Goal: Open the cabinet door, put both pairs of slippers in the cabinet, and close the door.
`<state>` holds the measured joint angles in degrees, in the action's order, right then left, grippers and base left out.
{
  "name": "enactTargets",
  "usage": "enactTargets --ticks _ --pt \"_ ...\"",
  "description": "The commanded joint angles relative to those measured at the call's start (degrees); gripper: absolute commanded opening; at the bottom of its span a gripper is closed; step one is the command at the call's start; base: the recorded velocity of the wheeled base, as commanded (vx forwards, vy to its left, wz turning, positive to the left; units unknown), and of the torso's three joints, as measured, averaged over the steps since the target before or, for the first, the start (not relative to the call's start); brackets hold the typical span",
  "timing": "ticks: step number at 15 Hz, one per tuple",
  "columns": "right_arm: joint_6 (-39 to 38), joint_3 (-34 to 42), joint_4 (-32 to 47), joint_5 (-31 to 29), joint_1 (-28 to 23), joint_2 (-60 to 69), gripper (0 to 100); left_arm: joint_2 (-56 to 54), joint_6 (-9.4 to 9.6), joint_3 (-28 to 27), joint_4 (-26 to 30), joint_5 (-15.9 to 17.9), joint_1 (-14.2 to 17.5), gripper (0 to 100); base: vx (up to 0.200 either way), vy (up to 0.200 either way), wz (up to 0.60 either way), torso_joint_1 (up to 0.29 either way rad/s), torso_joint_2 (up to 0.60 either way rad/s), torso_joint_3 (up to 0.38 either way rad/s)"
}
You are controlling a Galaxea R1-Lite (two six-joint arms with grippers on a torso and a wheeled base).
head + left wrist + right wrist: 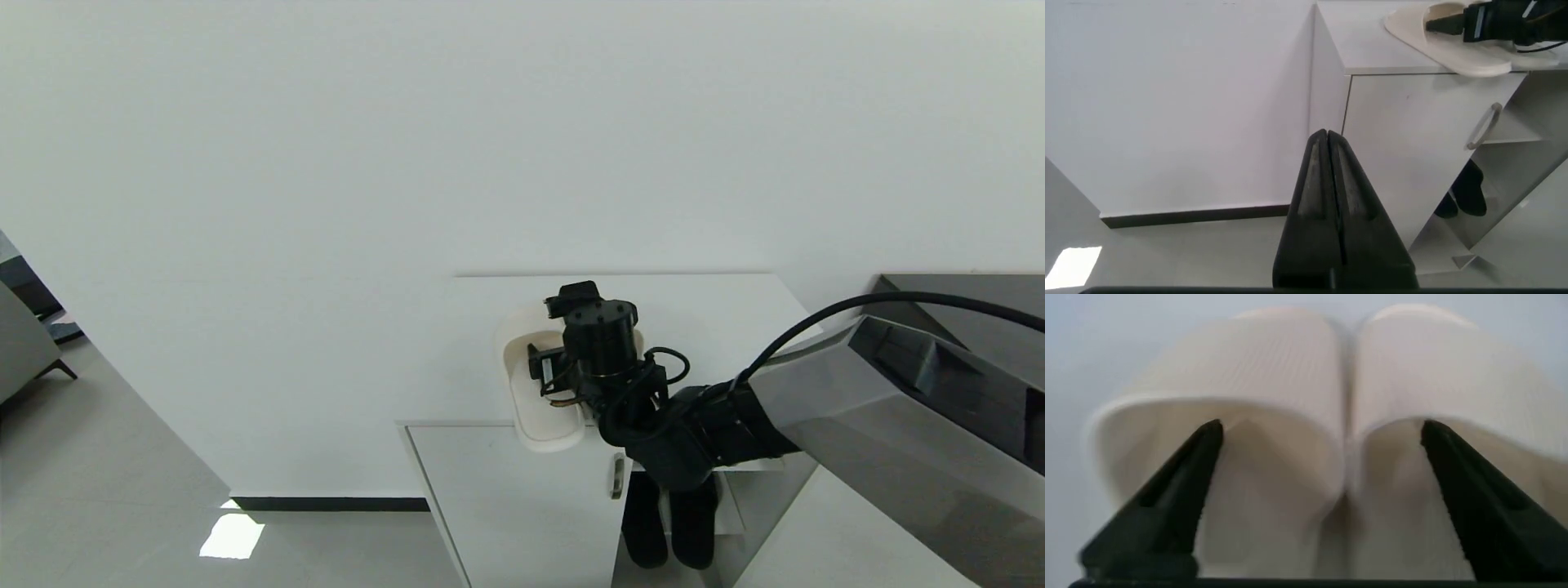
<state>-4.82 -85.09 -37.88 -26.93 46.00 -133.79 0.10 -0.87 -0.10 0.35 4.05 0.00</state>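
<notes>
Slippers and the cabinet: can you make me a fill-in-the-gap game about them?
1. The white slippers lie on ____ of the cabinet.
2. The black slippers are already ____ the cabinet.
3. The right tool is ____, with one finger at each white slipper.
4. The left tool is ____.

Missing words: top; inside; open; shut.
</notes>
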Motion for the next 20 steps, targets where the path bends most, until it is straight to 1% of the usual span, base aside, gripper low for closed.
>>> enactTargets --ticks 1,5,8,11,13,16,18,20 --pt "-0.02 -1.39 0.00 0.03 -0.29 -1.21 0 0.08 -0.01 0.01 0.00 0.00 0.00 0 0.000 0.000 0.00 0.000 0.00 0.000" --pt "0.68 -1.83 -0.09 -0.05 -0.29 -0.24 0 0.08 0.07 0.01 0.00 0.00 0.00 0 0.000 0.000 0.00 0.000 0.00 0.000" --pt "0.68 2.03 -0.27 0.47 0.24 5.38 0 0.08 -0.01 0.01 0.00 0.00 0.00 0 0.000 0.000 0.00 0.000 0.00 0.000" --pt "-0.02 15.31 -1.06 10.49 2.26 17.69 0 0.08 -0.01 0.01 0.00 0.00 0.00 0 0.000 0.000 0.00 0.000 0.00 0.000" --pt "-1.16 25.94 -4.14 18.05 2.70 23.49 0 0.08 0.16 0.01 0.00 0.00 0.00 0 0.000 0.000 0.00 0.000 0.00 0.000" --pt "-2.39 39.39 -8.71 27.02 2.96 31.75 0 -0.01 0.07 0.01 0.00 0.00 0.00 0 0.000 0.000 0.00 0.000 0.00 0.000" --pt "-2.13 44.22 -8.79 31.50 4.10 35.44 0 -0.01 0.16 0.01 0.00 0.00 0.00 0 0.000 0.000 0.00 0.000 0.00 0.000" --pt "-2.22 45.10 -8.79 32.99 4.81 36.41 0 0.08 0.16 0.01 0.00 0.00 0.00 0 0.000 0.000 0.00 0.000 0.00 0.000"
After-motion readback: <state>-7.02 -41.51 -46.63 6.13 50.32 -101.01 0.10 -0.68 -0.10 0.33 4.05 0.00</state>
